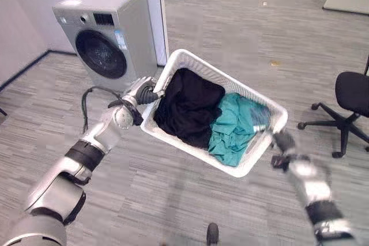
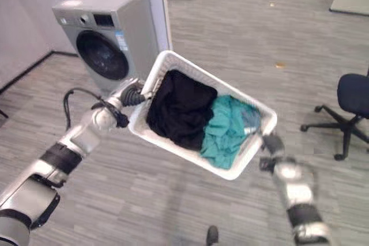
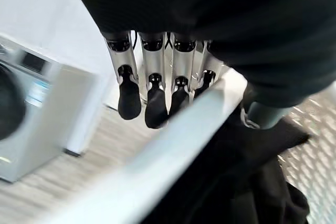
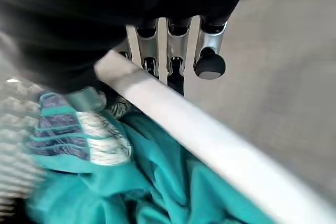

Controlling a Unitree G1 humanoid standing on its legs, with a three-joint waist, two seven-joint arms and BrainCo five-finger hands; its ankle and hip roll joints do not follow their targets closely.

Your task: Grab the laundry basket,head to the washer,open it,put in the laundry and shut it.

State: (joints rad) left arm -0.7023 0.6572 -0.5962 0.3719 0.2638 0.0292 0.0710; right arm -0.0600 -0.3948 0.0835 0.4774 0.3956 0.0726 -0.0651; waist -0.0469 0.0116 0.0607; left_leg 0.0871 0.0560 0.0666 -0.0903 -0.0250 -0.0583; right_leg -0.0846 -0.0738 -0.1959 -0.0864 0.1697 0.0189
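In the left eye view, a white plastic laundry basket (image 1: 245, 93) with lattice walls and a thick smooth rim hangs tilted above the grey wood-grain floor (image 1: 242, 21), carried between both hands. Inside it a crumpled black garment (image 1: 187, 108) fills the end nearer the washer, touching a rumpled teal garment (image 1: 233, 128) at the other end. The left hand (image 1: 144, 92) meets the rim at the basket's left end; the right hand (image 1: 282, 142) meets it at the right end. Beyond stands a boxy silver-grey washer (image 1: 109, 36) with a round dark door, shut, and a dark display panel; a small label beside the door is too small to read. A black office chair (image 1: 349, 105) on castors stands at the right, well apart.

The right eye view shows the same layout.

In the left wrist view, the left hand's fingers (image 3: 152, 93) curl over the outside of the smooth rim, thumb inside against the black cloth, clamping it.

In the right wrist view, the right hand's fingers (image 4: 176, 61) hook over the rim likewise, above teal cloth and a striped knit patch (image 4: 68, 135).
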